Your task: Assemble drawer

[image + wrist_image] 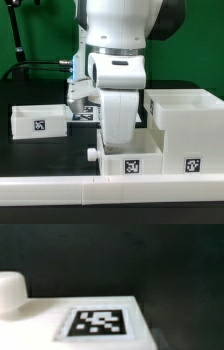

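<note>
On the black bench (30,150), the gripper (118,140) hangs over a small white knobbed plastic tray (125,162) beside the big hollow white housing (185,120), probably for a grasp; its spread cannot be told.

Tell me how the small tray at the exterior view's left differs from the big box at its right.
The tray is small and low; the box is much bigger and taller. The tray stands alone; the box has a second tray close beside it. Both tray and box are white and bear black-and-white square tags on the side facing the camera.
</note>
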Robot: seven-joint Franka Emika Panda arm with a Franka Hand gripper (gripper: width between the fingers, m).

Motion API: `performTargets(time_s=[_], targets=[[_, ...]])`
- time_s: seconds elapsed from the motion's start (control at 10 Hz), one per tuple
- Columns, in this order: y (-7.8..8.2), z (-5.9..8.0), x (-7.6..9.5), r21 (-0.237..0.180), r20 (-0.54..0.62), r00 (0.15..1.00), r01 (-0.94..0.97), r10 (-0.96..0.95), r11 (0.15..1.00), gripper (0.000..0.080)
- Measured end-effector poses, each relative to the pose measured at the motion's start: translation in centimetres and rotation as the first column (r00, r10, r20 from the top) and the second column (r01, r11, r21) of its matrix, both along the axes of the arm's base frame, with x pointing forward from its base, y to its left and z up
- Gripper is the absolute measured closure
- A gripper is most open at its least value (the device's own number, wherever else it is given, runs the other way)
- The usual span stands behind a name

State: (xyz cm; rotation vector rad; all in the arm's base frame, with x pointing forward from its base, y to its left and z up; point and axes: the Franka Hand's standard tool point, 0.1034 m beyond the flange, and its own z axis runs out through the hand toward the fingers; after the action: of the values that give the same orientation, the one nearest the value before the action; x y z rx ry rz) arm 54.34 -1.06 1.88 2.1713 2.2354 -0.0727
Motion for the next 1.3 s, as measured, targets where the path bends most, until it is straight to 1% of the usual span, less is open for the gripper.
performTargets(time_s=[0.4,0.7,1.0,1.3], targets=[[-0.2,-0.13,-0.09,0.0,-0.003,1.0,0.007,-0.007,1.0,0.0757],[0.12,-0.25,-0.04,0.002,-0.004,1.0,0.008,-0.008,1.0,0.0757],[0.35,-0.68,-0.16,0.004,-0.005,1.0,0.005,-0.005,1.0,0.0757],[0.18,-0.81,-0.22,0.005,-0.005,1.0,0.023,-0.023,1.0,0.0757]])
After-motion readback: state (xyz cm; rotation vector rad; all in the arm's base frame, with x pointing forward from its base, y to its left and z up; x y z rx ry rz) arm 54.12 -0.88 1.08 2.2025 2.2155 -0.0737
